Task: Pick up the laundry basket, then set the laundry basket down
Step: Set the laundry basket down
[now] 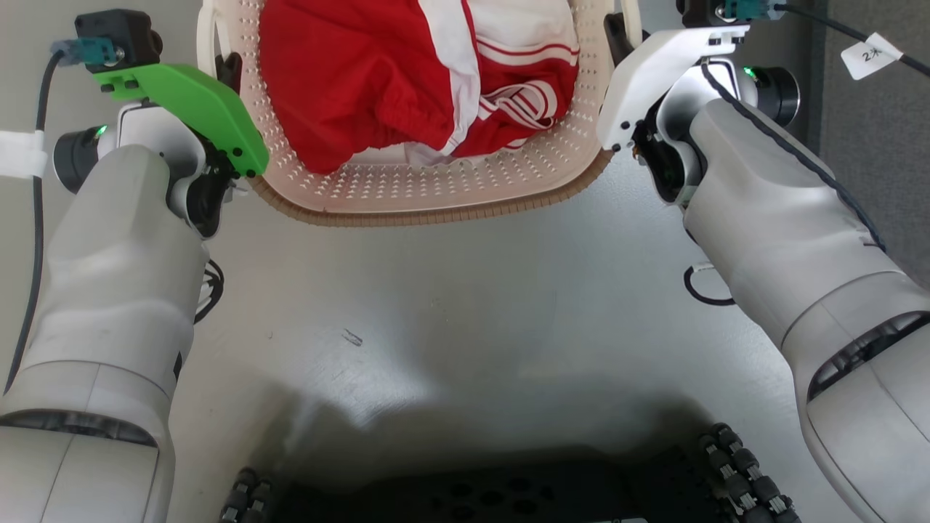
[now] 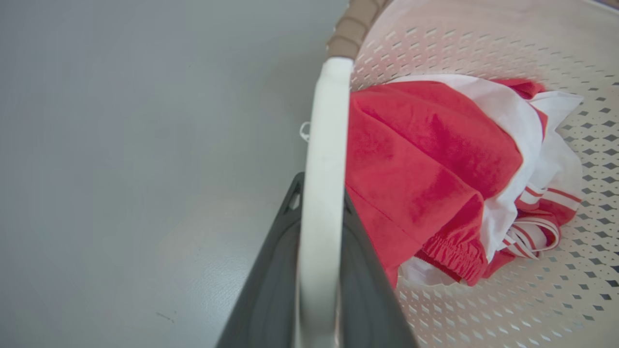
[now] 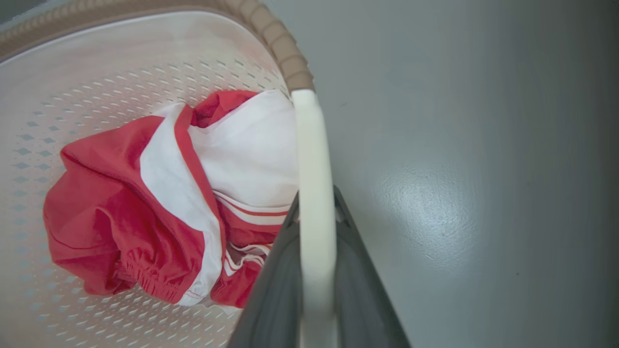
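The laundry basket (image 1: 436, 190), cream-white and perforated with a brown woven-look rim (image 1: 436, 216), sits at the top middle of the head view and holds red and white clothes (image 1: 378, 80). My left gripper (image 1: 229, 73) is at the basket's left side. In the left wrist view my left gripper (image 2: 321, 191) is shut on the white side handle (image 2: 326, 125). My right gripper (image 1: 617, 36) is at the right side. In the right wrist view my right gripper (image 3: 316, 200) is shut on the other white handle (image 3: 312, 145). Whether the basket touches the floor I cannot tell.
Grey floor (image 1: 450, 312) lies between the basket and my dark wheeled base (image 1: 494, 497). A darker strip of flooring (image 1: 879, 152) runs along the right edge. A cable with a white tag (image 1: 870, 55) hangs at the upper right. White tape (image 1: 18, 154) marks the far left.
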Controlling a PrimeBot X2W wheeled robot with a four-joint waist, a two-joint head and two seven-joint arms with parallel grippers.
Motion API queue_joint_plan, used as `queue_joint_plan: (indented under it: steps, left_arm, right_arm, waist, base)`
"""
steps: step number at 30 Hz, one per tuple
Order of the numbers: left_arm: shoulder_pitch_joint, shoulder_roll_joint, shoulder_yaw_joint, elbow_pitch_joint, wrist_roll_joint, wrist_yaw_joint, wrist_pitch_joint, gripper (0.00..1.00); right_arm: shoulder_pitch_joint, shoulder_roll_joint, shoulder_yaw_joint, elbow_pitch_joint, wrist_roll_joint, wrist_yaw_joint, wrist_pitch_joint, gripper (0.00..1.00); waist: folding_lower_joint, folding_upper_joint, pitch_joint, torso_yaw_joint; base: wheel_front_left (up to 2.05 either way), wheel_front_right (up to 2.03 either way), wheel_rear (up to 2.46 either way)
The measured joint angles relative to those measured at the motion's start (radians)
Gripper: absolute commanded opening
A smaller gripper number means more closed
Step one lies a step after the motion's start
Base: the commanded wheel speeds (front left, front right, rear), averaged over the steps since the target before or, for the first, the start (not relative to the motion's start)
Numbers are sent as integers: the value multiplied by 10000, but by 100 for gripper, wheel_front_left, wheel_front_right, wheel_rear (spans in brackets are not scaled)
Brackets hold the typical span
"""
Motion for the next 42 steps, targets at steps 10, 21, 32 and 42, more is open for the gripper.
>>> queue_joint_plan:
  steps: [10, 21, 32, 42]
  left_arm:
    - [-261, -52, -17, 159, 2, -81, -92, 0]
    - [-311, -88, -36, 313, 2, -215, -224, 0]
    - [-453, -127, -67, 445, -2, -257, -251, 91]
    - [-490, -58, -79, 562, -17, -244, -314, 100]
  right_arm:
    - [-275, -6, -2, 144, -81, 0, -104, 0]
    - [-357, -8, -81, 228, -77, -2, -265, 0]
    - [-454, -111, -98, 326, -73, 0, -276, 79]
    - [-456, -328, -58, 493, -69, 92, -169, 100]
  waist:
    - [0, 0, 366, 47]
    - [-1, 0, 523, 58]
    - [-1, 0, 552, 101]
    - [-1, 0, 481, 155]
  base:
    - [0, 0, 0]
    - [0, 0, 0]
    - [0, 0, 0]
    - [0, 0, 0]
